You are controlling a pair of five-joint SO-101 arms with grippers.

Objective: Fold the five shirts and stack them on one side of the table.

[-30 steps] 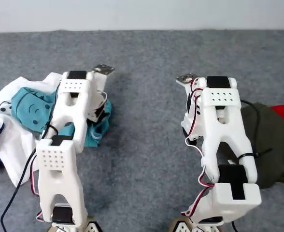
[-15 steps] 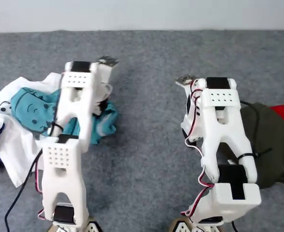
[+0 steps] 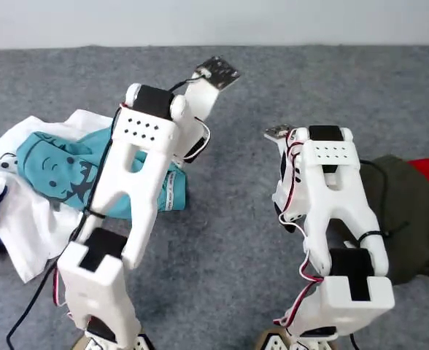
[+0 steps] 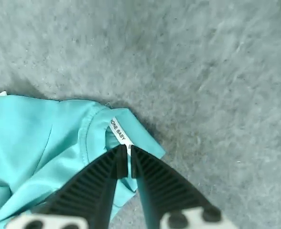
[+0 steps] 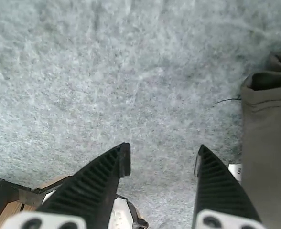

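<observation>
left gripper [image 4: 124, 153] pinches a teal fabric shirt [image 4: 45, 138]; right gripper [image 5: 162, 160] hangs jaws spread, dark olive shirt [image 3: 411, 211] at three o'clock

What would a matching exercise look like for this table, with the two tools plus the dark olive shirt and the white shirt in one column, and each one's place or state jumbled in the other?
Column one:
1. left tool
2. right tool
3. dark olive fabric shirt
4. white fabric shirt

Column two:
a. open above the bare grey felt table cover
b. spread out on the robot's left side, partly under the teal shirt
c. shut on the collar of the teal fabric shirt
d. crumpled on the robot's right side

Pairs: 1-c, 2-a, 3-d, 4-b.
</observation>
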